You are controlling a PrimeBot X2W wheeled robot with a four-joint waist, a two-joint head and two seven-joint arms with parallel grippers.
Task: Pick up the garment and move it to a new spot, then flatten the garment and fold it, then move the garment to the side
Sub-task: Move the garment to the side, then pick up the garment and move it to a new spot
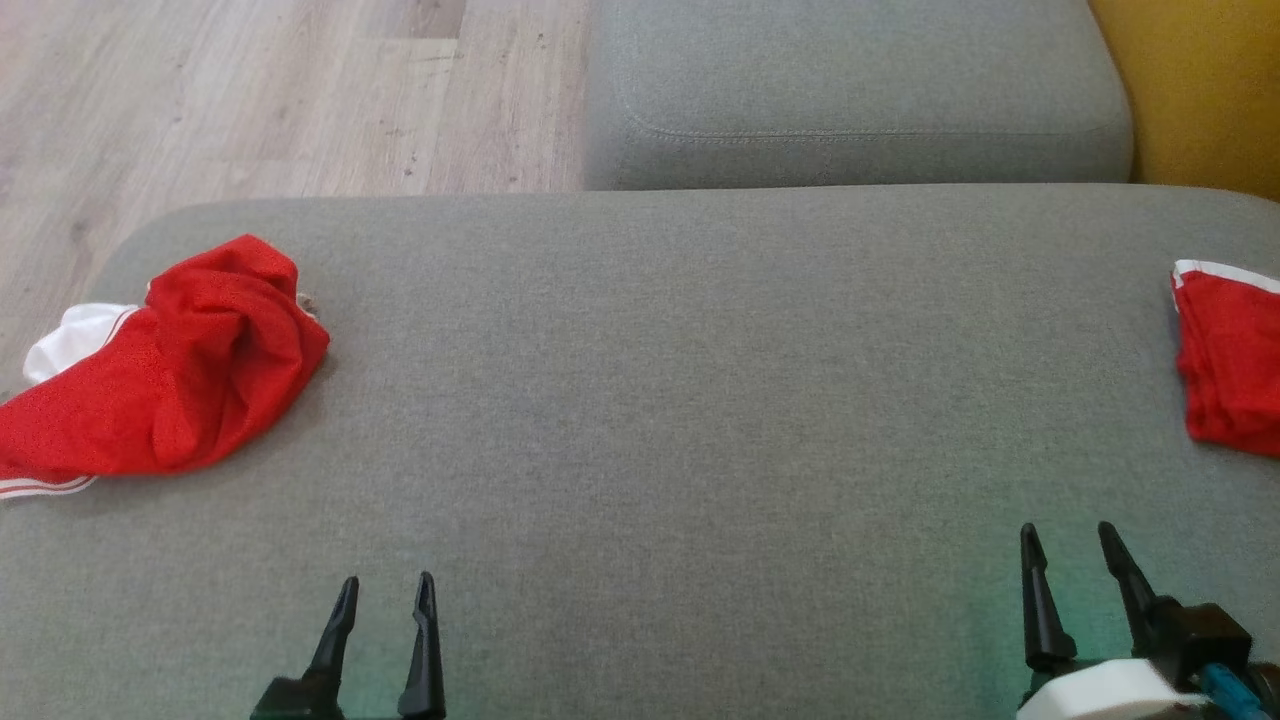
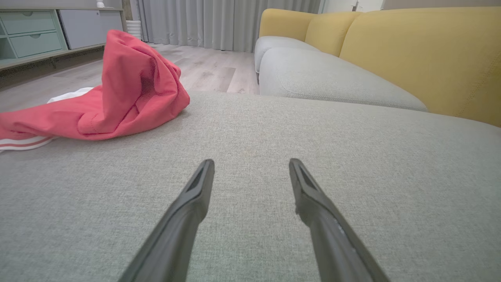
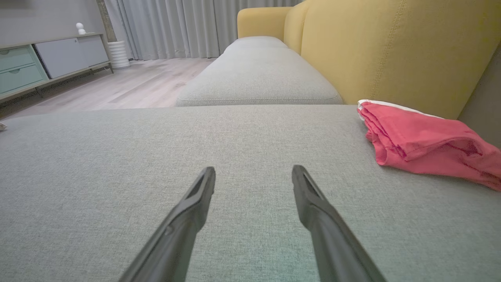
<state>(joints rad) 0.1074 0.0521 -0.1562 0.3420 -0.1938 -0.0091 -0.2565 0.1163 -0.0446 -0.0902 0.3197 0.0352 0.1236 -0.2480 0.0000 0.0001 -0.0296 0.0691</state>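
finds crumpled garment (image 1: 170, 380) heaped at left edge of seat cushion (image 1: 650, 400), untouched, pending pickup; folded garment (image 1: 1228, 360) set aside at right edge. holds left gripper (image 1: 388, 580) and right gripper (image 1: 1067, 528) fully spread, empty, near front edge, ready.

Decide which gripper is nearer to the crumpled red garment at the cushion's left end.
Left. The left gripper is below and right of the crumpled red garment in the head view; the right gripper is far across the cushion.

Matt red mesh-knit garment (image 1: 190, 370), grey woven cushion (image 1: 640, 400), wood-grain floor (image 1: 250, 90)
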